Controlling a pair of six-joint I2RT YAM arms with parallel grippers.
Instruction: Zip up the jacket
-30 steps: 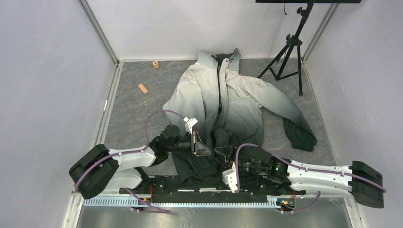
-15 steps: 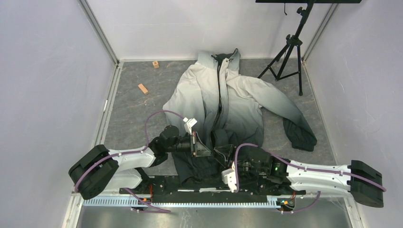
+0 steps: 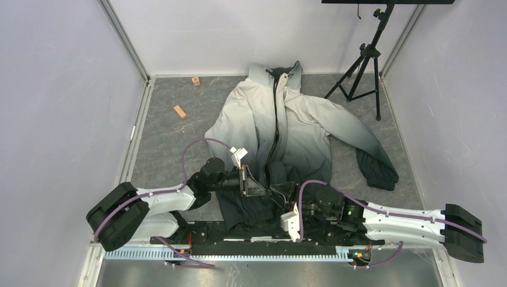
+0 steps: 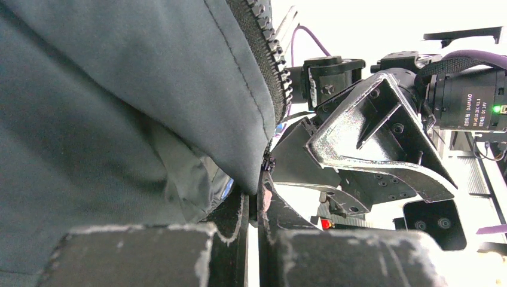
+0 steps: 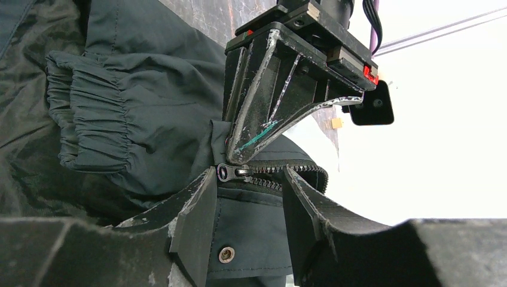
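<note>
Top external view: the large grey-to-black fabric jacket (image 3: 299, 119) is laid flat down the middle of the grey counter (image 3: 173, 149), its high collar at the far edge and its black hem at the near edge, where it is met by both arms. In the left wrist view, the left gripper (image 4: 256, 203) is seen pressed together on the jacket's front edge, just below the dark zipper teeth (image 4: 272, 66). In the right wrist view, the right gripper (image 5: 250, 179) is held spread, and the metal zipper slider (image 5: 230, 173) lies between its fingers. A small tan wooden block (image 3: 180, 111) is seen towards the far left corner.
</note>
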